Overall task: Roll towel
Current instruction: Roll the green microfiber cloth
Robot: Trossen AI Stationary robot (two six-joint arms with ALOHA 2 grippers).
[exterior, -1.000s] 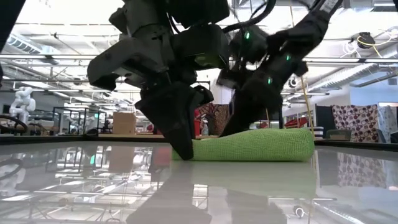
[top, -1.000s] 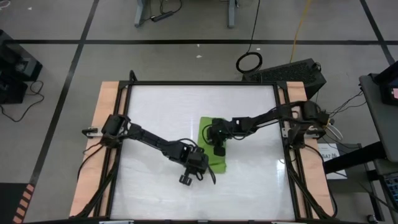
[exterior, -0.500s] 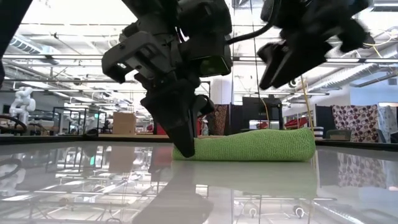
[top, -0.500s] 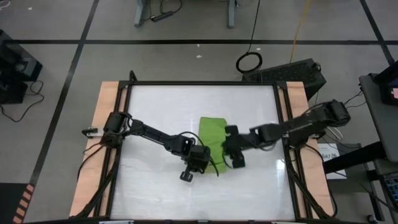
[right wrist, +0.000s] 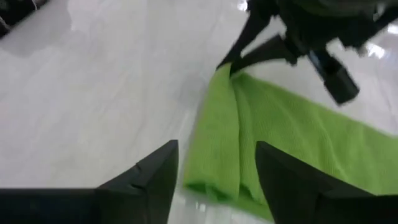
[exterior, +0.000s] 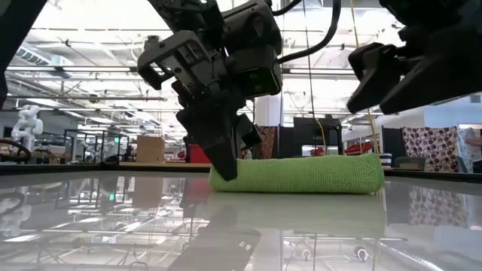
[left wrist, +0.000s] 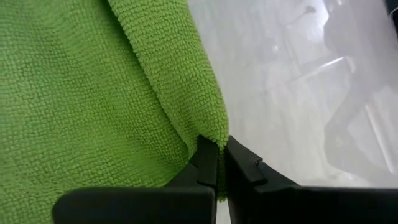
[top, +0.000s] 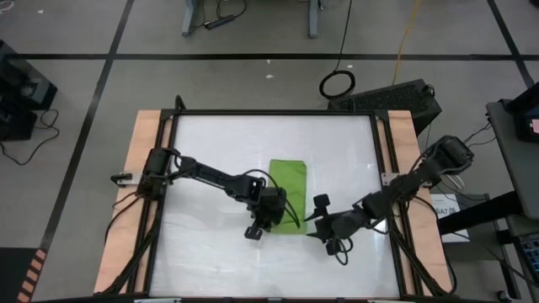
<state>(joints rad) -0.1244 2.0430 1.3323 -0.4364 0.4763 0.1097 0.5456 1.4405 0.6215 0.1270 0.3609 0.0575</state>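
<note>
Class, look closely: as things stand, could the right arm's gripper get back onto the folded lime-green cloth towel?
Probably yes: the right gripper is open beside the folded lime-green cloth towel, with bare table between. The left gripper pinches only its near corner.

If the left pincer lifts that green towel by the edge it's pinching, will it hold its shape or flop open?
Probably flop: the towel is soft looped cloth, folded in loose layers, so the free layers would likely hang and unfold. It looks light, so the left pincer, shut on one thin edge, should carry it. On the glossy table it may slide rather than roll when pushed.
</note>
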